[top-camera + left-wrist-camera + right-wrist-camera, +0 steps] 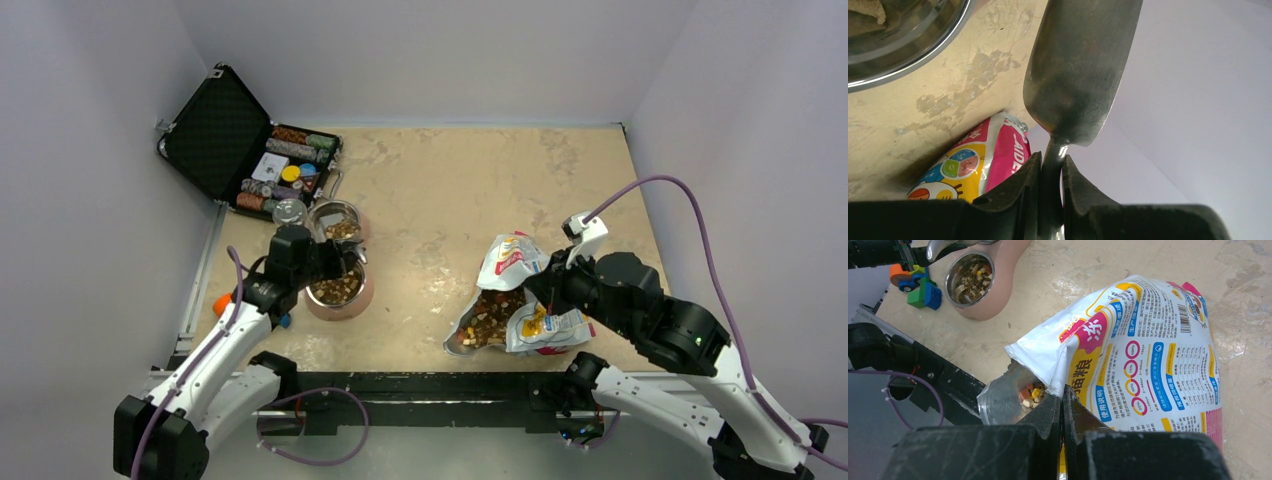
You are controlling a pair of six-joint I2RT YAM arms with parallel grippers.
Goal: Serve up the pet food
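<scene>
The pet food bag [508, 262] lies open at right of centre, with brown and tan pet food [490, 318] showing in its mouth. My right gripper [1062, 401] is shut on the bag's torn edge beside the kibble [1031, 393]. The printed bag [1143, 345] fills the right wrist view. My left gripper [1051, 172] is shut on the neck of a metal spoon [1078, 75], held above a pink bowl [358, 300] that contains kibble [334, 290]. No kibble shows on the spoon face I see. In the top view the left gripper [328, 262] hangs over that bowl's rim.
A metal cup [335, 222] with kibble stands behind the pink bowl. An open black case [215, 135] of coloured chips sits far left, with a glass jar [290, 211] by it. Toy blocks [923, 290] lie left of the bowl [998, 275]. White walls enclose the table.
</scene>
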